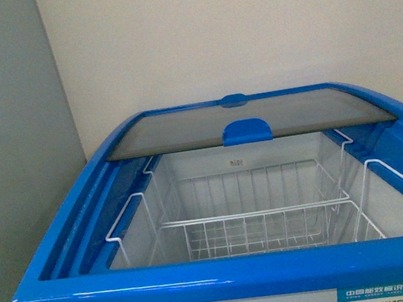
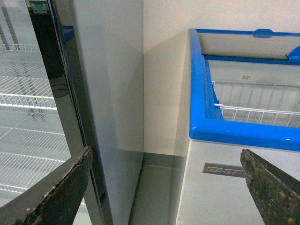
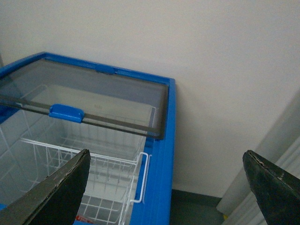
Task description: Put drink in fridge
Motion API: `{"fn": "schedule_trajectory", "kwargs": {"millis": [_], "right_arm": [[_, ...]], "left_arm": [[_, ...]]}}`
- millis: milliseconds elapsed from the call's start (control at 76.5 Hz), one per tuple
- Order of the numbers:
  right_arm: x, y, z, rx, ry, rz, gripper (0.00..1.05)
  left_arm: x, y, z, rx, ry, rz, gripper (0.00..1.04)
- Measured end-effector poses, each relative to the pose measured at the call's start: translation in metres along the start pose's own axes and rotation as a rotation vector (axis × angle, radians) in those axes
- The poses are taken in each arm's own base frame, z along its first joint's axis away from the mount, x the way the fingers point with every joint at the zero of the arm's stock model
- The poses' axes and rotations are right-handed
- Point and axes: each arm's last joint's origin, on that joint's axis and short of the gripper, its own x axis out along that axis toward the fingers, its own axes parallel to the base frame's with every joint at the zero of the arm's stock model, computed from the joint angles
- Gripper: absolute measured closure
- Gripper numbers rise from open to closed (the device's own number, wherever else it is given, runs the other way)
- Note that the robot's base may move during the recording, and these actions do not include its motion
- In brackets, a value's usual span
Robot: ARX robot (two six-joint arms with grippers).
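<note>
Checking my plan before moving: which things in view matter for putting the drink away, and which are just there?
Job:
chest fridge, glass lid slid back
wire basket inside
left tool and right tool, both open, empty
No drink in view.

Just there:
upright glass-door cabinet

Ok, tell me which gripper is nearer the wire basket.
Right. The right gripper hovers in front of the fridge's right side; the left gripper is outside its front left corner, beside the grey cabinet.

Even, soft indoor light in all views; pale glare streaks the fridge (image 1: pixel 227 276) rim; images slightly grainy; close gripper fingers (image 3: pixel 56 192) blurred.
</note>
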Motion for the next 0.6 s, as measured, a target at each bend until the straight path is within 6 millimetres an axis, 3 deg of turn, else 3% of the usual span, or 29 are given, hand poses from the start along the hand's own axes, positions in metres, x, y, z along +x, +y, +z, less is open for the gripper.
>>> {"fn": "schedule_trajectory", "kwargs": {"millis": [248, 405, 484, 602], "right_arm": [[-0.066, 0.011, -0.004, 0.079, -0.06, -0.028, 0.07], [-0.065, 0.025, -0.016, 0.139, -0.051, -0.081, 0.07], [-0.066, 0.028, -0.026, 0.145, -0.02, 0.029, 0.2], [-0.067, 0.03, -0.06, 0.156, -0.006, 0.072, 0.42]], "left_arm": [[0.0, 0.0, 0.0, 0.0, 0.0, 0.0, 0.08], [0.0, 0.0, 0.0, 0.0, 0.0, 0.0, 0.08], [0.0, 0.0, 0.0, 0.0, 0.0, -0.001, 0.08], [0.0, 0.0, 0.0, 0.0, 0.0, 0.0, 0.08]]}}
